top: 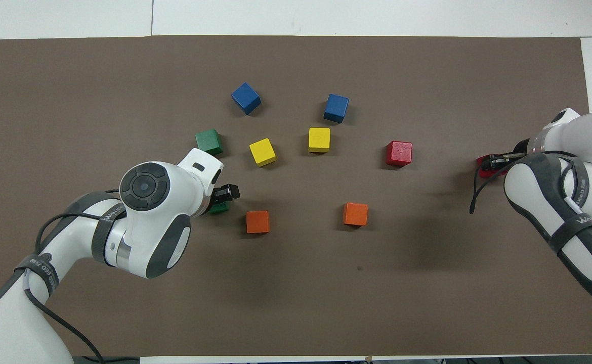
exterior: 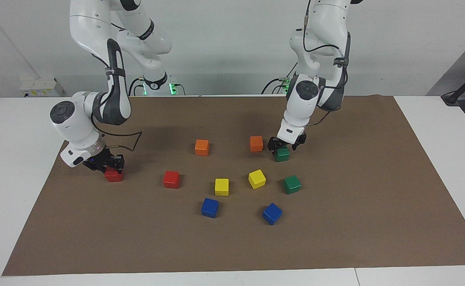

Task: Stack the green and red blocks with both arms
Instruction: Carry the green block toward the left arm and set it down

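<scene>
Two green blocks and two red blocks lie on the brown mat. My left gripper (exterior: 283, 146) is open and low over one green block (exterior: 282, 155), with a finger on either side of its top. That block shows partly in the overhead view (top: 219, 208), under the left gripper (top: 223, 194). The other green block (exterior: 292, 184) (top: 209, 142) lies farther from the robots. My right gripper (exterior: 111, 166) (top: 493, 163) is down on a red block (exterior: 113, 176) (top: 483, 172) near the right arm's end of the mat. The other red block (exterior: 171, 179) (top: 398, 153) lies free.
Two orange cubes (exterior: 202, 147) (exterior: 256, 143) lie nearest the robots, one right beside the left gripper. Two yellow cubes (exterior: 221, 186) (exterior: 257, 178) and two blue cubes (exterior: 210, 207) (exterior: 272, 213) lie farther out. The brown mat (exterior: 375, 206) covers the white table.
</scene>
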